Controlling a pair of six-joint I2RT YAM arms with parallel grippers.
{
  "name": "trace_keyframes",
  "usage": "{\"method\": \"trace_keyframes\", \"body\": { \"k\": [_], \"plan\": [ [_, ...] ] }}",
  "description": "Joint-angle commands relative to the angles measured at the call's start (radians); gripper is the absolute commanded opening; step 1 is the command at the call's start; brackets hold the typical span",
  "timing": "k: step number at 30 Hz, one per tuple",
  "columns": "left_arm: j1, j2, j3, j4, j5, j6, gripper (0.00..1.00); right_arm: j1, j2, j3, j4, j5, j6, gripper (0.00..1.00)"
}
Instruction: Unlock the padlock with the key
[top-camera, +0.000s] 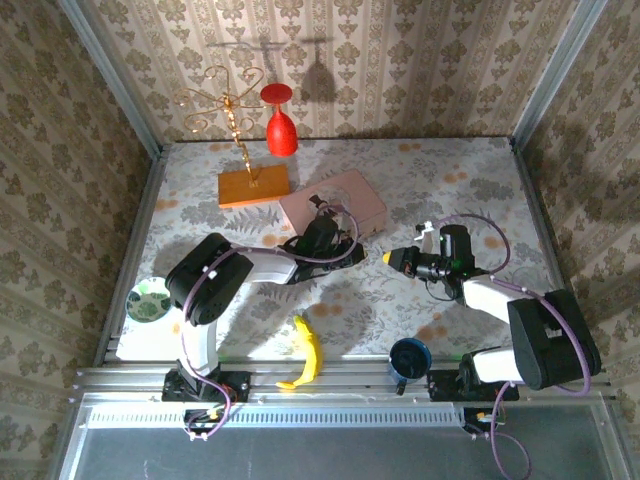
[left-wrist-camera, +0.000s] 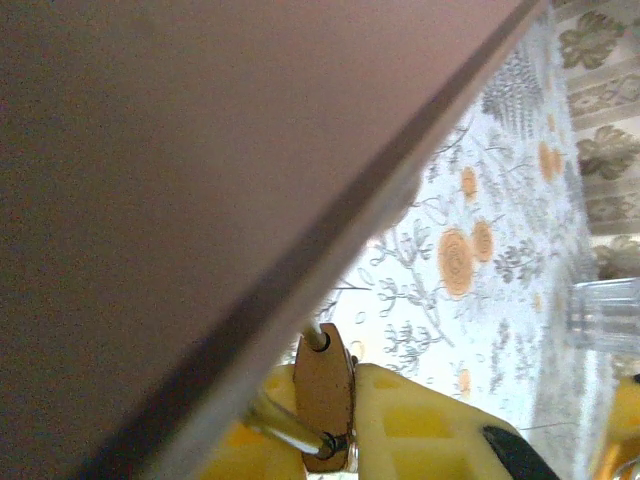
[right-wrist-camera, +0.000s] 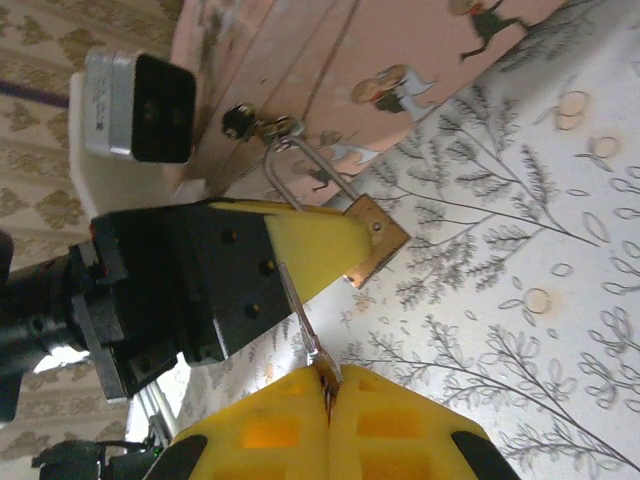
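The top camera looks steeply down from behind the arms over the whole table (top-camera: 450, 190), while each wrist camera peers from close behind its hand, that of the left gripper (left-wrist-camera: 325, 437) hard beside the pink box (left-wrist-camera: 150, 200), that of the right gripper (right-wrist-camera: 328, 388) along the key (right-wrist-camera: 300, 310), both sharing the padlock (left-wrist-camera: 325, 385) just ahead of the fingertips.

padlock (right-wrist-camera: 378, 238): tiny, pale-gold body, tilted, just above the tablecloth | silvery shackle looped through latch (right-wrist-camera: 258, 124) of pink box (right-wrist-camera: 330, 60) | key (right-wrist-camera: 297, 302): thin silvery blade, near-upright, just below padlock, tip hidden
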Motion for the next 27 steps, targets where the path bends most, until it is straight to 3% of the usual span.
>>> {"method": "trace_keyframes", "body": {
  "k": [1, 7, 17, 27],
  "plan": [
    [0.008, -0.013, 0.014, 0.205, 0.135, -0.115, 0.05, 0.007, 0.025, -0.029, 0.115, -0.085, -0.014, 0.0],
    [0.02, 0.011, -0.004, 0.329, 0.177, -0.172, 0.03, 0.011, 0.092, -0.057, 0.163, -0.102, -0.01, 0.0],
    [0.027, 0.002, -0.027, 0.359, 0.191, -0.181, 0.0, 0.012, 0.255, -0.088, 0.425, -0.133, 0.083, 0.0],
    [0.055, 0.019, -0.098, 0.58, 0.239, -0.225, 0.0, 0.011, 0.439, -0.073, 0.732, -0.243, 0.265, 0.0]
  ]
}}
